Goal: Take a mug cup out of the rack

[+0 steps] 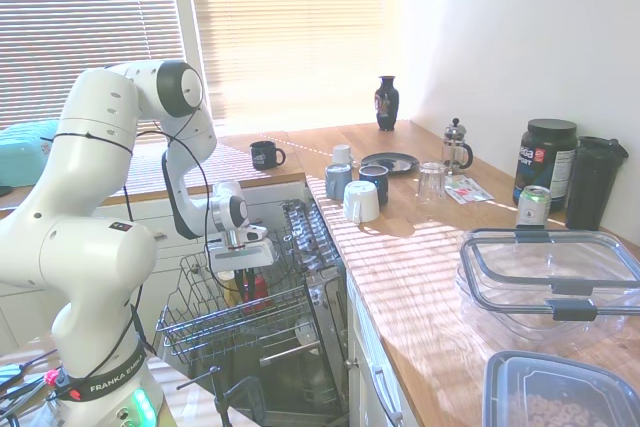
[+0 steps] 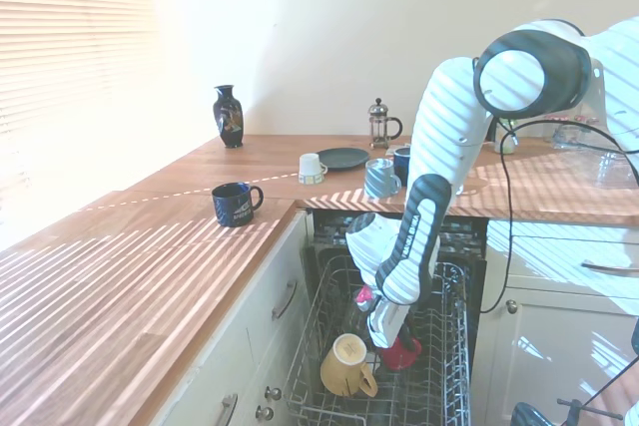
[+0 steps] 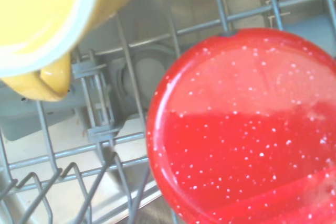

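Rack (image 2: 439, 366): red mug (image 2: 402, 353), yellow cup (image 2: 346, 364) (two total).

Both exterior views face the grey wire dishwasher rack (image 1: 235, 312) (image 2: 439, 346) from adjacent sides; the wrist view looks closely down into it (image 3: 105, 129).

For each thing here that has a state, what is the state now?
red mug: in the rack, under the gripper
rack: pulled out, holding cups
yellow cup: lying tilted in rack
gripper: low at the red mug, fingers hidden
clear container: lid on
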`<move>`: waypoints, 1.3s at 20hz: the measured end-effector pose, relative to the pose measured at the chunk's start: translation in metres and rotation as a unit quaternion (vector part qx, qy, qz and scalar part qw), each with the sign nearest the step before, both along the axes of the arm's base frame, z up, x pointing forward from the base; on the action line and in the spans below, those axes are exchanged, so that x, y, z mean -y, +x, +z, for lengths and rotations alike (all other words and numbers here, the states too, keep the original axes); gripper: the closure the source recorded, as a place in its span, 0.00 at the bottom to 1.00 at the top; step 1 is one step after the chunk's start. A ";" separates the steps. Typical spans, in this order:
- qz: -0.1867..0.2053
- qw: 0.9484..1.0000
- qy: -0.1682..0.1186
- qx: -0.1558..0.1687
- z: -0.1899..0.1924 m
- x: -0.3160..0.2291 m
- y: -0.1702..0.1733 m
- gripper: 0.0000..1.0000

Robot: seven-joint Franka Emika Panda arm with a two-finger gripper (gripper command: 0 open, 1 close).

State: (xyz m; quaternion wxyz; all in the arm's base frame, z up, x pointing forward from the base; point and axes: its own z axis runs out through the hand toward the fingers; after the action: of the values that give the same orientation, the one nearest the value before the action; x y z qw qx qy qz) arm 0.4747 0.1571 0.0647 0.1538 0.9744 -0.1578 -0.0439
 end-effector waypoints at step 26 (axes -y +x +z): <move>-0.097 0.981 0.073 0.149 0.305 0.098 0.006 1.00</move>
State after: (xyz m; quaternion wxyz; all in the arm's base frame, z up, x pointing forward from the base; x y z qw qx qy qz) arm 0.4804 0.0589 0.3695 0.0524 0.9586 -0.2692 0.0760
